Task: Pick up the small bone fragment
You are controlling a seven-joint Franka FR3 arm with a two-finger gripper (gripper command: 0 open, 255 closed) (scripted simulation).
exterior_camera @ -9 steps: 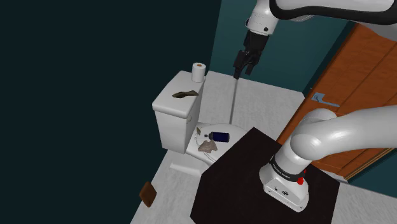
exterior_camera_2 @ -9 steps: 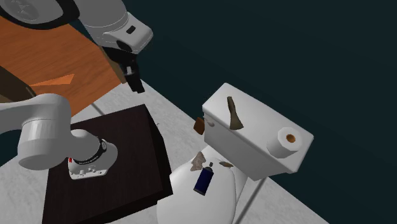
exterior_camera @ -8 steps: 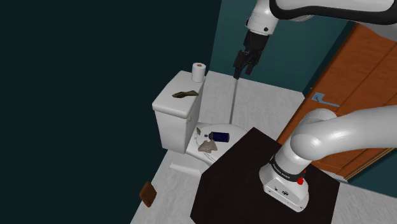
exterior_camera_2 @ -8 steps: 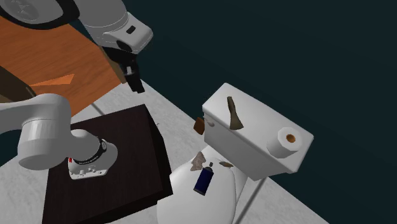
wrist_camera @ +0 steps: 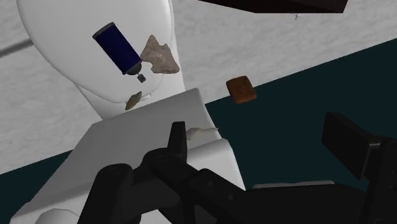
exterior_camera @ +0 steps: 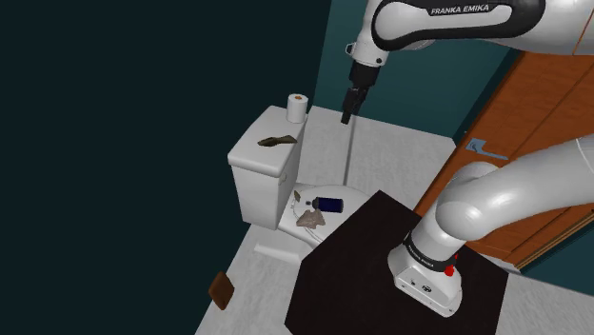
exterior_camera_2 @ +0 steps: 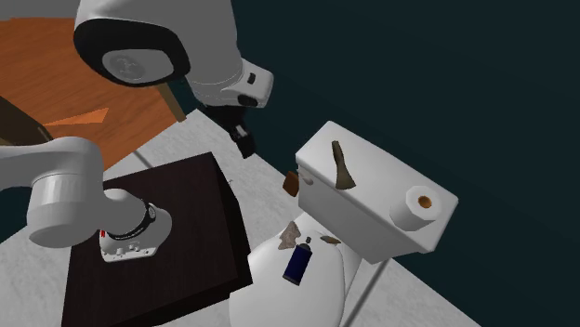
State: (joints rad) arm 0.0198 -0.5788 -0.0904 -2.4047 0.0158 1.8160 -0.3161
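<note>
On the white toilet lid (exterior_camera: 345, 193) lies a small olive-brown bone fragment (wrist_camera: 133, 100) (exterior_camera_2: 330, 241), just past the nozzle of a blue spray can (wrist_camera: 118, 48) (exterior_camera: 328, 203). A larger jagged beige piece (wrist_camera: 159, 56) (exterior_camera: 309, 219) rests on the can's other side. My black gripper (exterior_camera: 346, 116) (exterior_camera_2: 246, 146) hangs high in the air beside the tank, well apart from the lid. In the wrist view the gripper (wrist_camera: 267, 140) is open, its fingers wide apart with nothing between them.
The tank (exterior_camera: 257, 176) carries a long brown piece (exterior_camera: 277, 141) (exterior_camera_2: 342, 165) and a paper roll (exterior_camera: 299, 107). A brown square (exterior_camera: 221, 289) (wrist_camera: 242, 89) lies on the floor by the toilet. The dark stand (exterior_camera: 352, 266) and an orange door (exterior_camera: 533, 114) flank the arm.
The arm has swung and the hand has turned. In the second exterior view the gripper has moved right, nearer the tank. It has stayed open and nothing on the toilet has shifted.
</note>
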